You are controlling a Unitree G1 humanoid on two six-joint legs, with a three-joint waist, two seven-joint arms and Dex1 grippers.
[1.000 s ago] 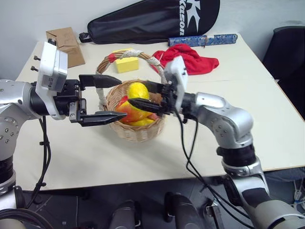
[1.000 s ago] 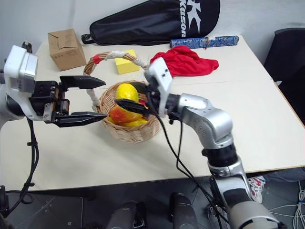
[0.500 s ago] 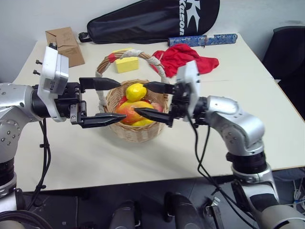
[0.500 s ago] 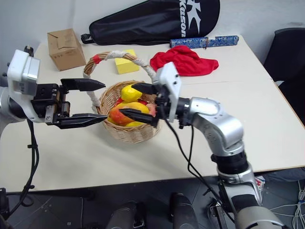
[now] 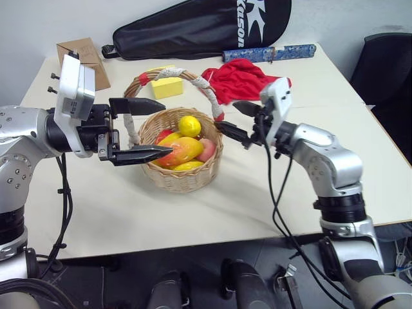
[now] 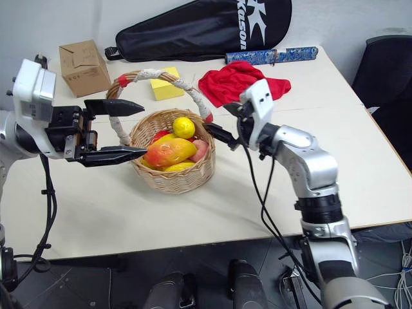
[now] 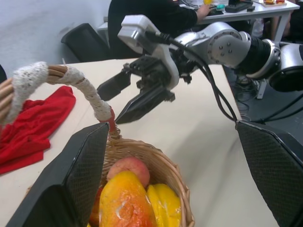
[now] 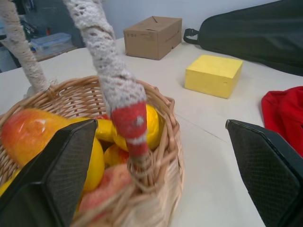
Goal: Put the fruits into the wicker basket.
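At the upper left of the head camera's frame a brown cardboard box [image 6: 82, 59] stands on the pale table [image 6: 335, 129]. Just below it, at the left edge, the left gripper [image 6: 125, 129] hangs level above the tabletop, pointing toward the middle of the frame, its two black fingers spread wide and holding nothing; one finger lies beside the handle's left leg, the other reaches the basket's near left rim. Centre frame stands the wicker basket [image 6: 172, 180], its arched handle [image 6: 154, 76] wrapped in white cloth with red ends. Inside it the fruits are piled: the orange-yellow mango [image 6: 168, 152] lies across the front, the lemon [image 6: 183, 127] sits behind it toward the far rim, the pinkish peach [image 6: 200, 149] rests to the right of the mango, and a strip of banana [image 6: 174, 167] shows under it. Behind the basket, toward the top of the frame, a yellow cube block [image 6: 165, 85] sits on the table, and farther back lies a long black bag [image 6: 199, 29]. Right of the block a red cloth [image 6: 233, 82] lies crumpled, with a blue patterned tube [image 6: 270, 55] beyond it. Right of centre, the right gripper [image 6: 222, 122] is held just beside the basket's right rim, jaws wide apart and empty, clear of the fruit.
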